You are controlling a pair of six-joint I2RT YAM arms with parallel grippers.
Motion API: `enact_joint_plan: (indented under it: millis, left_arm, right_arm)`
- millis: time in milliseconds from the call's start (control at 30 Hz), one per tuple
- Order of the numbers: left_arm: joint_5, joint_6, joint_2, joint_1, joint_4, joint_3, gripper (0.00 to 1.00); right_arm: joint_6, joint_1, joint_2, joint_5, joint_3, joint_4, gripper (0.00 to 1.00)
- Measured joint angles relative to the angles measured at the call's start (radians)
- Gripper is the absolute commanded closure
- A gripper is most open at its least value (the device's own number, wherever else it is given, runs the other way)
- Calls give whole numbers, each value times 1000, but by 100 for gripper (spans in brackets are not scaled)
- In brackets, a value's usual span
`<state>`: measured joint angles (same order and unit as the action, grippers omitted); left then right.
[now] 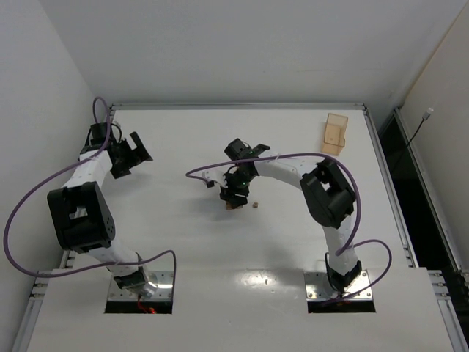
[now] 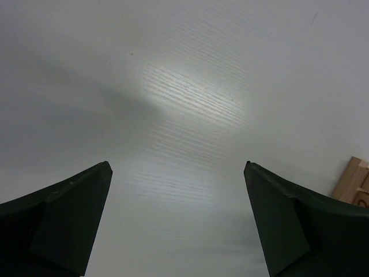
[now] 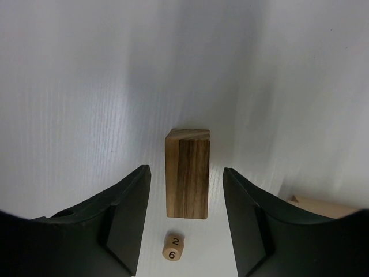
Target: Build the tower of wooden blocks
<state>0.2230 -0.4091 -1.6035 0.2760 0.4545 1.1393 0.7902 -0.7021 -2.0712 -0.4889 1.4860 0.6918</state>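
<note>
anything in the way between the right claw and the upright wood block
Nothing visible: the wood block stands upright inside the open right claw, a gap each side. The small numbered die lies nearer the wrist, outside those gaps.

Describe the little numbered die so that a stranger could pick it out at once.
On the white table, find the right gripper near the middle, its fingers either side of an upright dark-grained wood block. By that block's foot lies the die: a tiny pale cube with rounded corners, the only piece bearing numbers, 2 and 6 showing.
</note>
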Motion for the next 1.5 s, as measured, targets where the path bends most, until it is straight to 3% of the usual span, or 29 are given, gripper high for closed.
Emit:
enact_joint_plan:
  millis: [833, 967, 1000, 1033, 1067, 1300, 1500]
  left_arm:
    - [-6, -3, -45, -7, 0, 2, 1]
    - [-8, -3, -47, -9, 0, 2, 1]
    - [-10, -3, -48, -11, 0, 2, 1]
    - [-10, -3, -49, -13, 0, 2, 1]
    - [-10, -3, -50, -13, 0, 2, 1]
    - [-21, -5, -47, -20, -2, 1, 1]
    - [-138, -61, 115, -61, -34, -121, 1]
  right_arm:
    - [37, 6, -32, 41, 8, 42, 53]
    - [40, 6, -37, 43, 8, 43, 69]
    - [40, 6, -38, 44, 8, 43, 78]
    - [45, 6, -39, 44, 10, 43, 95]
    - [45, 6, -39, 44, 13, 43, 100]
    - [-35, 6, -37, 29, 58, 68, 100]
    - [-368, 6, 65, 26, 118, 59, 100]
